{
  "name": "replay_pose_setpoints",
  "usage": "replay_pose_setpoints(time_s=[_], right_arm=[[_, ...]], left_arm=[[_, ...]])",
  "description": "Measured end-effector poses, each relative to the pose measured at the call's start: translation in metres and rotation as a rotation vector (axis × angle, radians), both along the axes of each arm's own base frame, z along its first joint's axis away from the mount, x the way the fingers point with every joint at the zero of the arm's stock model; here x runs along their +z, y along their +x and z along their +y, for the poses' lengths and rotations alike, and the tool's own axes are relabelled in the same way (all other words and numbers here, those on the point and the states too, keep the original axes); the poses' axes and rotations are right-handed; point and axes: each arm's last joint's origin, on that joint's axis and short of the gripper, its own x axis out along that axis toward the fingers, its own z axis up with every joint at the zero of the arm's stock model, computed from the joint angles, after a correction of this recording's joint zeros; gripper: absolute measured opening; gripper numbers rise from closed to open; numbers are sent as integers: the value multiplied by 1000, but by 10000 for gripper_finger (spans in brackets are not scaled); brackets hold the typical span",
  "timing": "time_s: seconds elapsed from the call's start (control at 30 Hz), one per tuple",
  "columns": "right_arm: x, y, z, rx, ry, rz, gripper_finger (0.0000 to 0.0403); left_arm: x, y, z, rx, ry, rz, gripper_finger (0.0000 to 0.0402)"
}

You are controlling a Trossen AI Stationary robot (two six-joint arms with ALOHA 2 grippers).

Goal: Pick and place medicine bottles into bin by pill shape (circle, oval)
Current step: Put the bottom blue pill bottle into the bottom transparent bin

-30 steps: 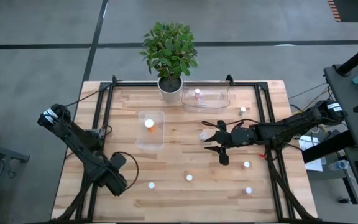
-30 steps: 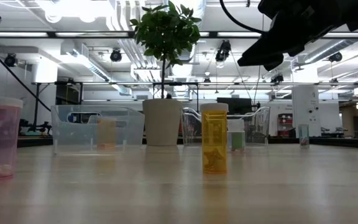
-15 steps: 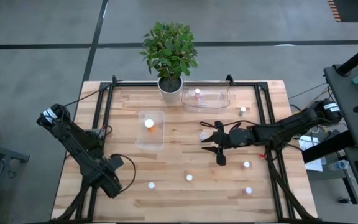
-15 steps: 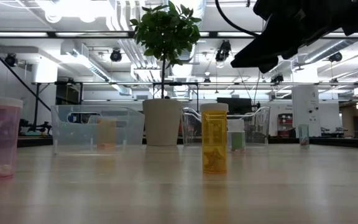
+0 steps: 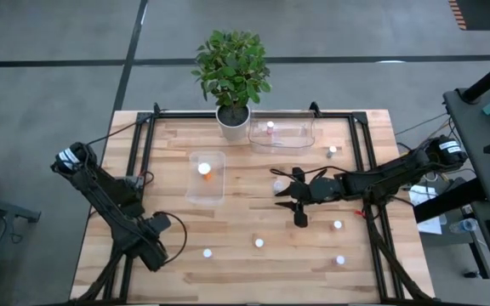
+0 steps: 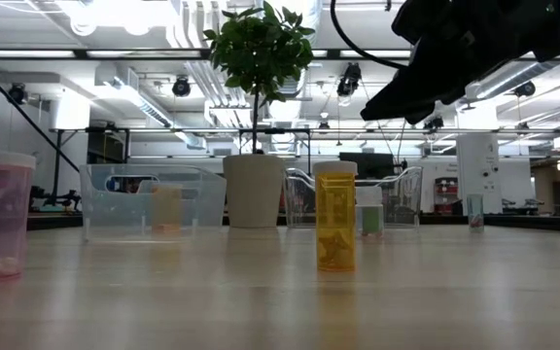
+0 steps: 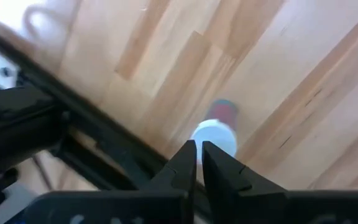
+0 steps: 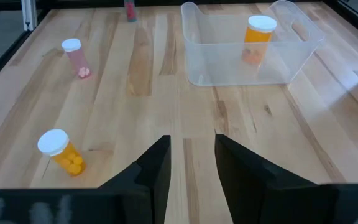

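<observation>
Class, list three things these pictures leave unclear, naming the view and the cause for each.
- Pill shapes: the medicine bottles are too small in the high view.
- The right gripper is cut off by the top edge in the low view.
- The bottle in the left wrist view is blurred and partly behind the left gripper.

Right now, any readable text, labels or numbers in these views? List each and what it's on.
None can be read.
Bottle at table centre: no label text shows in the low view.
Bottle in the bin: any print is too small to read.
Loose bottles: no legible label.
</observation>
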Motion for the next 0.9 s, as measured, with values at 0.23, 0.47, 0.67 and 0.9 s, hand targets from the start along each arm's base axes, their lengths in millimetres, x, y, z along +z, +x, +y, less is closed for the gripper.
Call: replay_pose_setpoints(time_s=[0.23,0.47,0.67,0.9], right_arm=[[1,0,0,1,0,-5,113],[1,0,0,0,1,-5,109],[1,0,0,0,1,-5,105],[2,1,0,0,4,-19,105]], left_arm=[[-5,-1,1,8,-12,-8,10],[0,-1,1,24,-3,-4,10],[7,0,0,27,-25,-21,10],[12,1,-1,145,-36,-47,12]])
